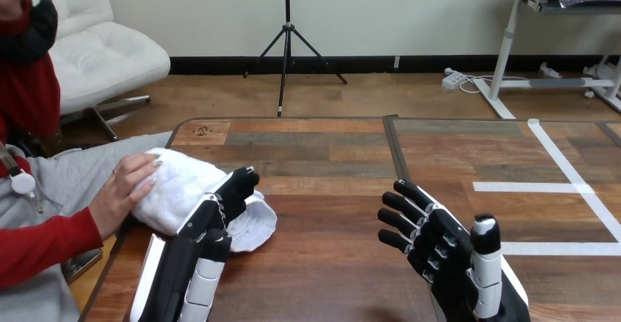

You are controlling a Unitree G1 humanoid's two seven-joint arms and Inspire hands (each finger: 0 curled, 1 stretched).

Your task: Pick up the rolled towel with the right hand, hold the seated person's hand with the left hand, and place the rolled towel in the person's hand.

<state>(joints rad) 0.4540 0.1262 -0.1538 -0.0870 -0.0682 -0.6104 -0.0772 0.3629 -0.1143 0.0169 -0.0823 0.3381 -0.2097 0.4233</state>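
A white rolled towel (181, 184) lies near the table's left edge, one loose end spread toward the middle. The person's hand (130, 189) rests on its left side, fingers over the top. My left hand (214, 223) reaches in from below and hovers above the towel's right side with its fingers (239, 187) nearly straight, not touching the cloth. It stands apart from the person's hand, with the towel between them. My right hand (441, 250) hovers over the table at the lower right, open, fingers spread and thumb up, holding nothing.
The wooden table (329, 212) has a seam (396, 154) running down its middle. White tape lines (578, 190) mark its right part. The person sits off the left edge, their forearm (44, 245) beside the table's corner.
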